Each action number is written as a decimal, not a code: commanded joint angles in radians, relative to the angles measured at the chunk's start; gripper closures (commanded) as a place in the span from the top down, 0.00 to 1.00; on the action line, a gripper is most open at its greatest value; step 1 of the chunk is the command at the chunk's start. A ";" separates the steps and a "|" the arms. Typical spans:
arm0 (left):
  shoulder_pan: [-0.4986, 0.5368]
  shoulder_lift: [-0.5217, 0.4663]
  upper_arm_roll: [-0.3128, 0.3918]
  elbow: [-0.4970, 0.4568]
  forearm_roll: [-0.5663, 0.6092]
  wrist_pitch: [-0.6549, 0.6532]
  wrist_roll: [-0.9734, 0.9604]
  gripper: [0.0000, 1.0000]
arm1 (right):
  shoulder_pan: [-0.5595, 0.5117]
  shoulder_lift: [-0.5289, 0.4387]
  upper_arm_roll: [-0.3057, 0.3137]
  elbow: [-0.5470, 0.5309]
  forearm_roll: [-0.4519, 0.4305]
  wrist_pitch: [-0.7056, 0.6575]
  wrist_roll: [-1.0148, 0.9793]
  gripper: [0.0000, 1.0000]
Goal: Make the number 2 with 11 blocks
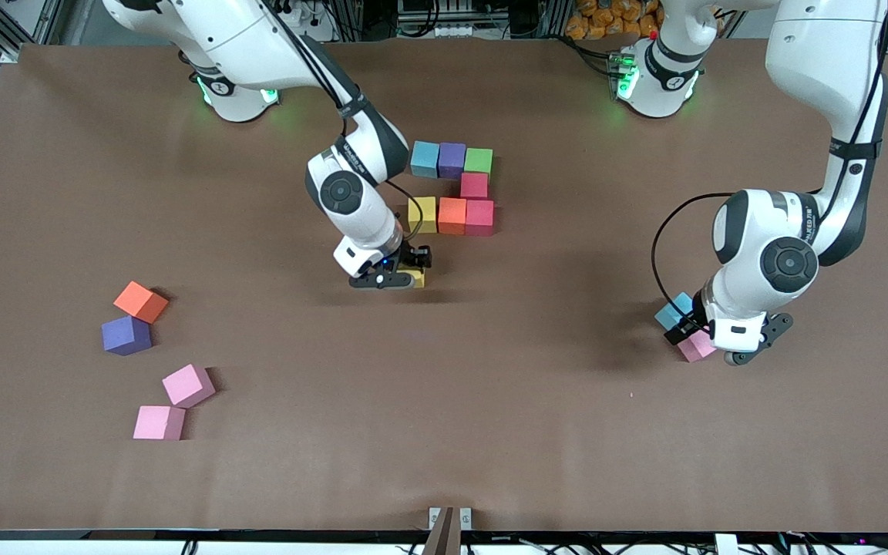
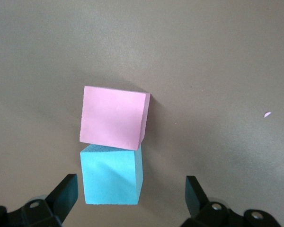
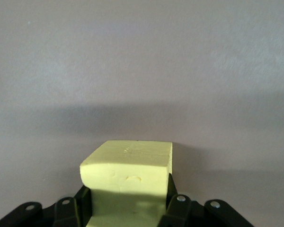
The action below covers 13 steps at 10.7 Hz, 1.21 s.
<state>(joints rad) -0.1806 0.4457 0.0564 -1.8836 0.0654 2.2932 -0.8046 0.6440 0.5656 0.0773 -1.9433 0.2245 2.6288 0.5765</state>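
The brown table (image 1: 444, 432) is carrying every item; no containers are in view. The partly built number 2 (image 1: 455, 189) is lying near the table's middle: a light blue, a purple and a green foam cube in one row, a crimson cube nearer the camera under the green one, then a yellow, an orange and a crimson cube in a row.

The right gripper (image 1: 401, 275) is pinching a yellow foam cube (image 3: 128, 182) just nearer the camera than that last row.

The left gripper (image 1: 725, 339), fingers spread, is hovering over a touching pink foam cube (image 2: 113, 118) and light blue foam cube (image 2: 111, 177).

Toward the right arm's end, an orange cube (image 1: 140, 301), a purple cube (image 1: 126, 334) and two pink cubes (image 1: 174, 405) are lying loose.
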 commanded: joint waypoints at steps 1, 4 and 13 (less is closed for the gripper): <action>0.001 -0.013 0.003 -0.028 -0.015 0.002 -0.010 1.00 | 0.026 -0.042 -0.005 -0.057 0.016 -0.003 0.058 0.14; 0.015 -0.016 0.003 -0.074 -0.015 0.032 -0.011 1.00 | 0.040 -0.070 -0.004 -0.103 0.018 0.005 0.060 0.14; 0.024 -0.002 0.003 -0.108 -0.016 0.031 -0.019 1.00 | 0.098 -0.079 -0.002 -0.157 0.018 0.062 0.123 0.14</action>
<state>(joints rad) -0.1582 0.4477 0.0587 -1.9734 0.0654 2.3114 -0.8090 0.7228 0.5058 0.0785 -2.0503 0.2245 2.6724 0.6842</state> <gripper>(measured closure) 0.000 0.410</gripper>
